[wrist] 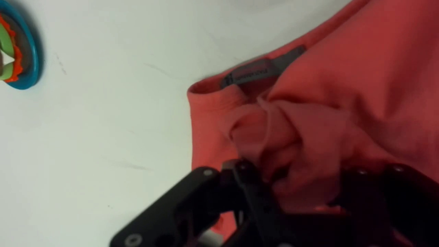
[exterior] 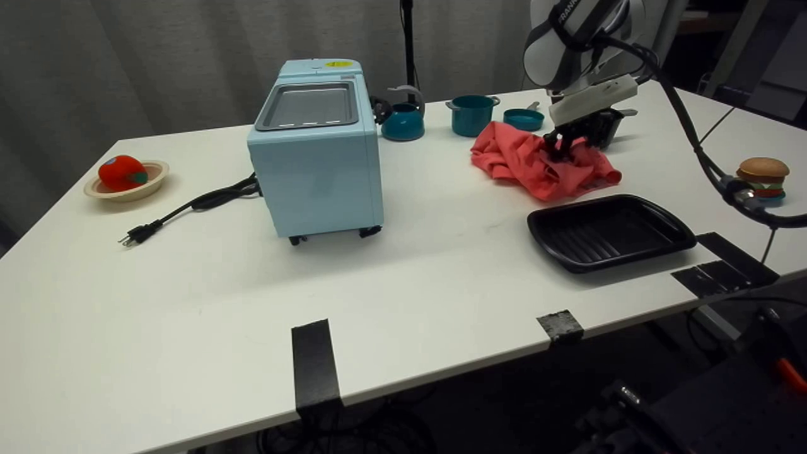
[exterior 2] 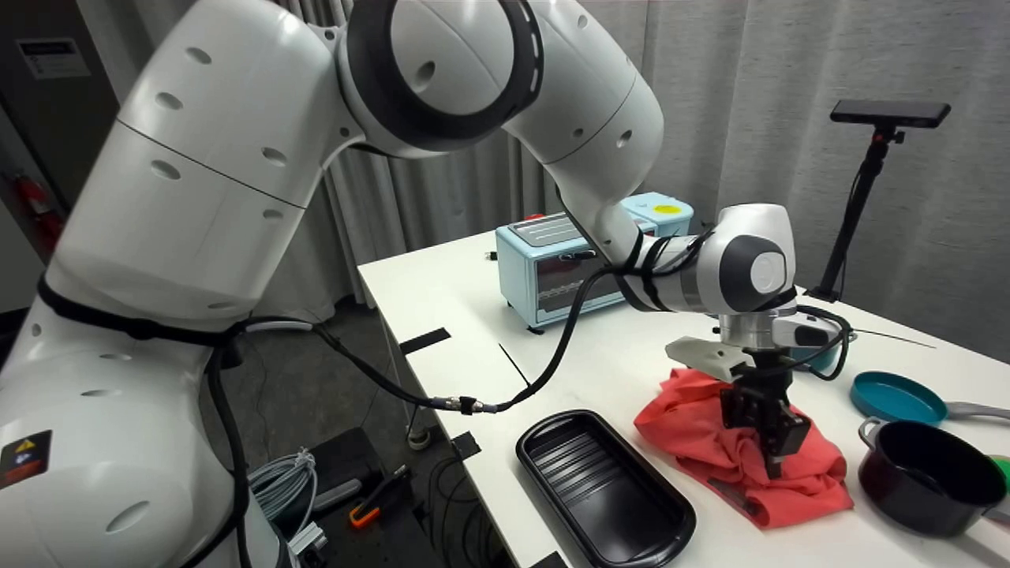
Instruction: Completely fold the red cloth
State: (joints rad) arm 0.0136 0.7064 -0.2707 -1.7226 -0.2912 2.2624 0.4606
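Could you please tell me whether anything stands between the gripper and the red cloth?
Nothing visible: the gripper is right at the red cloth, with folds showing between its parted jaws; the black tray lies to one side.

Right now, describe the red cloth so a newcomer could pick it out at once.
On the white table, start at the light-blue toaster oven, then find the robot's gripper pointing down. Right there, between the black rectangular pan and the dark round pot, lies the red cloth. Unlike those two, it's limp, crumpled, coral-red fabric with a gray label.
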